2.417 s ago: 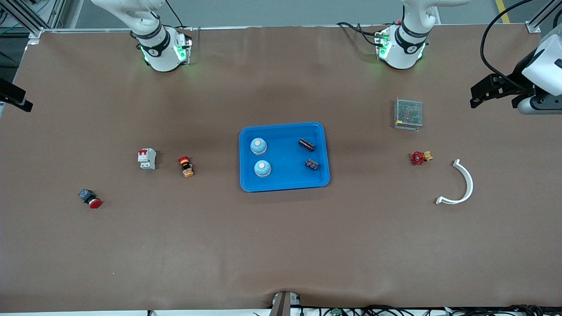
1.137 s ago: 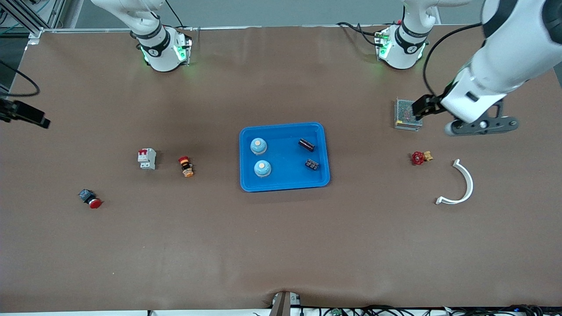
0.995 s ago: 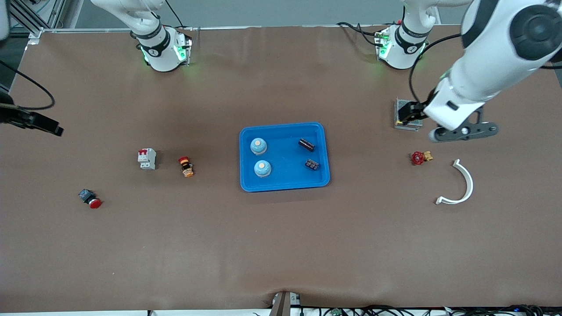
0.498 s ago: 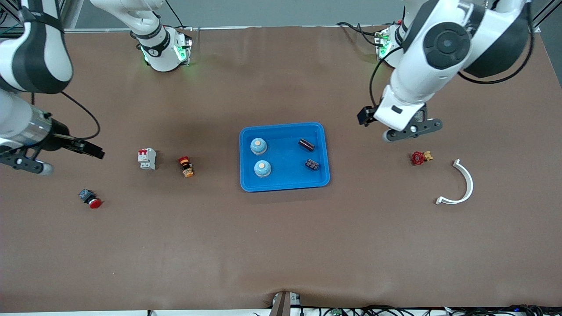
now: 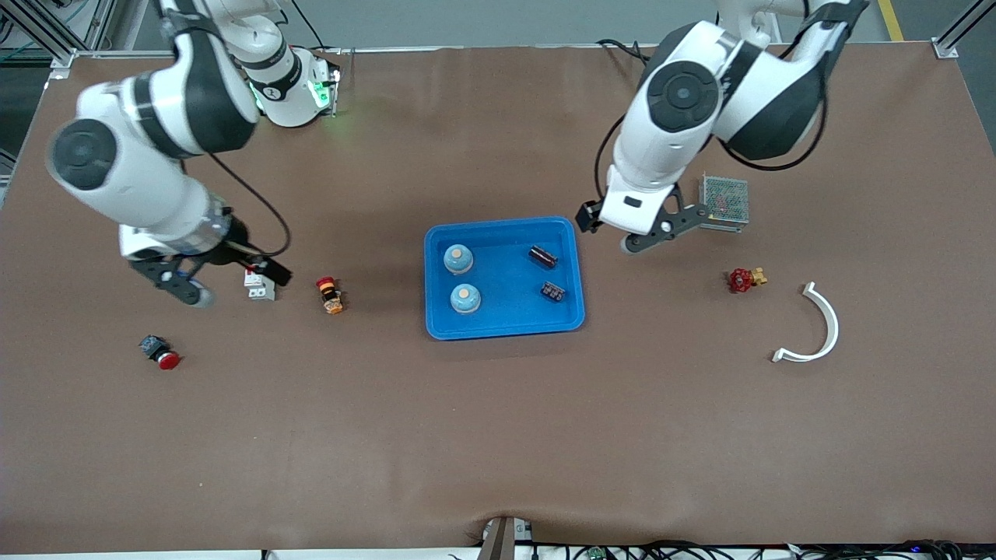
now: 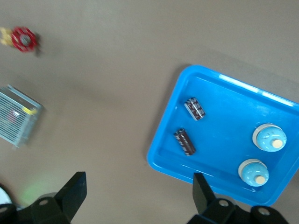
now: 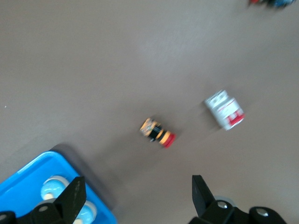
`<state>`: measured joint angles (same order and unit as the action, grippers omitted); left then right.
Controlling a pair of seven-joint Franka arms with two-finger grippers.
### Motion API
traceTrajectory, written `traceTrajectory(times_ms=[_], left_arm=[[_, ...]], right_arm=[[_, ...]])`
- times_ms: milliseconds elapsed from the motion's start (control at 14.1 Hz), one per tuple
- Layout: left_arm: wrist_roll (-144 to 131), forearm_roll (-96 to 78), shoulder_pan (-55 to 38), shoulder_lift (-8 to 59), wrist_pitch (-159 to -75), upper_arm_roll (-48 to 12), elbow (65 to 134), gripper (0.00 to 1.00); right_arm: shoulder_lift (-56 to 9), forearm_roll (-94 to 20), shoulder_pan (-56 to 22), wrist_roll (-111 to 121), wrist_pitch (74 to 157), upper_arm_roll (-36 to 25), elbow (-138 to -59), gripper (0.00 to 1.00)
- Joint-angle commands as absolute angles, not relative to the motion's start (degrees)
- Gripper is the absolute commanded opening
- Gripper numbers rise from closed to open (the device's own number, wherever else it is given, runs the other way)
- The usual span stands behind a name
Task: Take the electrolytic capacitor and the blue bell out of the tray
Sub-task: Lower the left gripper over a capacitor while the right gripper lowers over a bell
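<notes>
Front view hides the white breaker (image 5: 261, 285) partly under the right gripper (image 5: 185, 281); left gripper (image 5: 652, 233) (both spread, empty) has swung in beside the blue tray (image 5: 503, 327).

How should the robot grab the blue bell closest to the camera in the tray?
Best guess: come straight down over the bell and pinch its round dome across the middle. It stands upright in the blue tray, apart from the second bell, so there is room on both sides for fingers.

Tray (image 5: 436, 330): we see it mid-table
In tray: two bells (image 5: 458, 259) toward the right arm's end, two capacitors (image 5: 543, 256) toward the left arm's
</notes>
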<state>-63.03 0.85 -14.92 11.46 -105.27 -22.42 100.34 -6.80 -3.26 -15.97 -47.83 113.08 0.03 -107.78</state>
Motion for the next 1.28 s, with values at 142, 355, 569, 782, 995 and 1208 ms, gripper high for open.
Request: traceTrajectory(times_ms=[142, 355, 569, 782, 995, 1208], left_arm=[[-73.5, 0.7, -18.1, 12.8, -108.4, -22.4, 102.1, 1.0], [-79.5, 0.7, -19.6, 15.3, -111.3, -22.4, 102.4, 1.0], [-87.6, 0.8, -21.6, 19.1, -115.7, -22.3, 102.7, 0.82], [-93.1, 2.4, -22.0, 22.1, -122.5, -22.2, 105.0, 0.79], [-95.3, 5.0, -21.9, 24.1, -127.4, -22.2, 107.6, 0.75], [-99.3, 5.1, -21.8, 25.5, -133.9, -22.2, 109.9, 0.72]], right_arm=[[-11.3, -3.9, -25.9, -63.6, 122.2, -0.7, -109.9, 1.0], [-17.1, -3.9, -30.4, -70.9, 127.2, -0.7, -109.8, 1.0], [-22.0, -3.8, -33.7, -77.5, 132.1, -0.8, -109.8, 1.0], [-25.0, -3.7, -36.2, -87.1, 135.7, -0.8, -110.0, 1.0], [-25.6, -3.7, -36.9, -94.7, 136.0, -0.8, -111.9, 1.0], [-26.2, -3.7, -37.9, -103.2, 137.3, -0.8, -113.4, 1.0]])
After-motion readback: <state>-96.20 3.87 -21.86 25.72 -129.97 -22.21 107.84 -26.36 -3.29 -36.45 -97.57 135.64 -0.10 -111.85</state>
